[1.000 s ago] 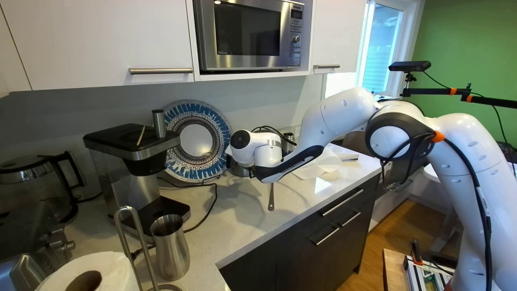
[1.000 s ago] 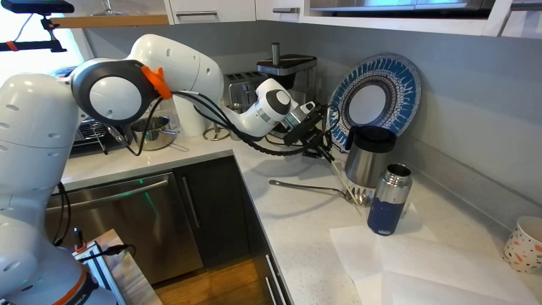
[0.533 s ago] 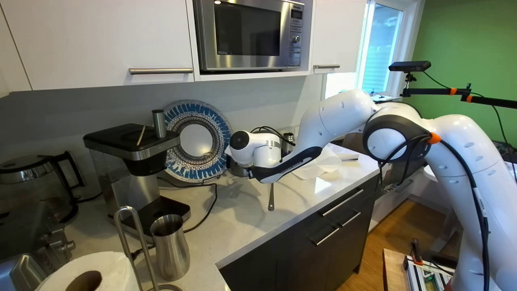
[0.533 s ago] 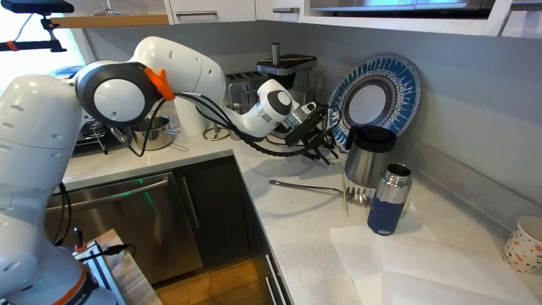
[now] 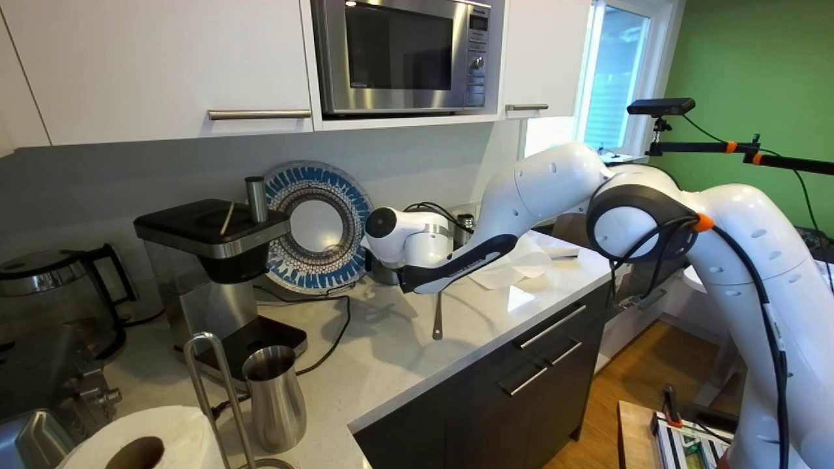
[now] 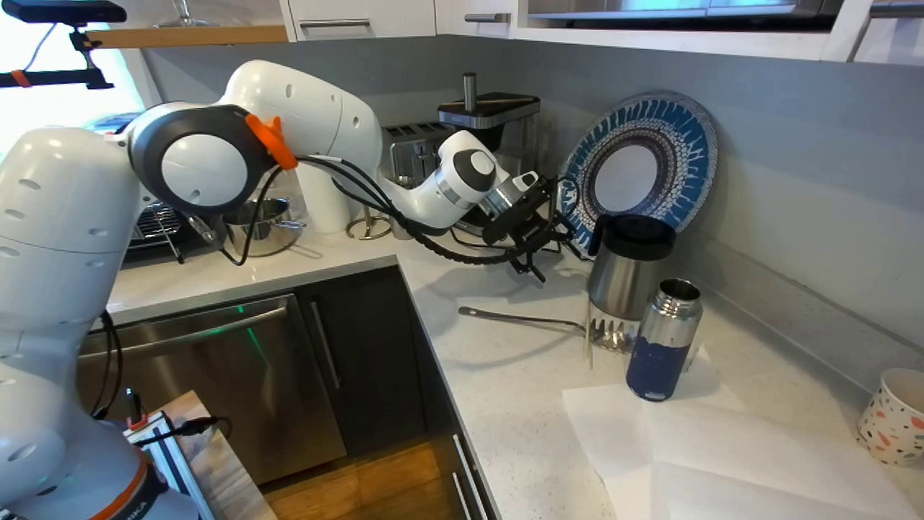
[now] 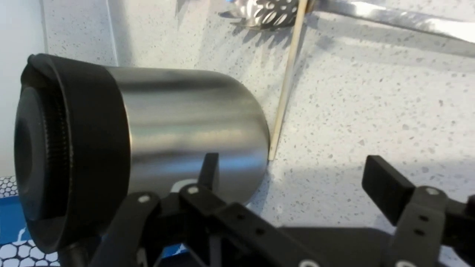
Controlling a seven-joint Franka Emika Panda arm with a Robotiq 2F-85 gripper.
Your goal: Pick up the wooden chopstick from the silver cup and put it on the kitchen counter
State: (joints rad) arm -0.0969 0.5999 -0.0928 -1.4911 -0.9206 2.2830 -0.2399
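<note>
Since a second ago, one very thin, pale-brown wooden chopstick (image 7: 285, 85) has left the black two-fingered tool (image 7: 295, 170) for the off-white speckled table (image 6: 520, 404); the tool, clenched on it then, is now released, fingers wide apart. One end of the chopstick lies just beside one black-lidded steel carafe (image 7: 174, 122), and its shaft crosses over the neck of one slotted steel pasta server (image 7: 386, 15). In an exterior view one blue-bottomed steel bottle (image 6: 663, 347) stands nearer, and one colour-specked white cup (image 6: 895, 419) at the near right. A second pale stick (image 5: 227, 219) lies on top of one black-and-steel coffee maker (image 5: 225, 306). On the left in an exterior view, the table's edge runs above dark cabinet fronts (image 6: 372, 339), open surface reaching from it to the server's handle. The chopstick's other end is cut off at the top of the wrist view; whether it touches carafe or server I cannot tell. In an exterior view the white jointed arm (image 5: 547, 182) hides the chopstick and most of the tool.
</note>
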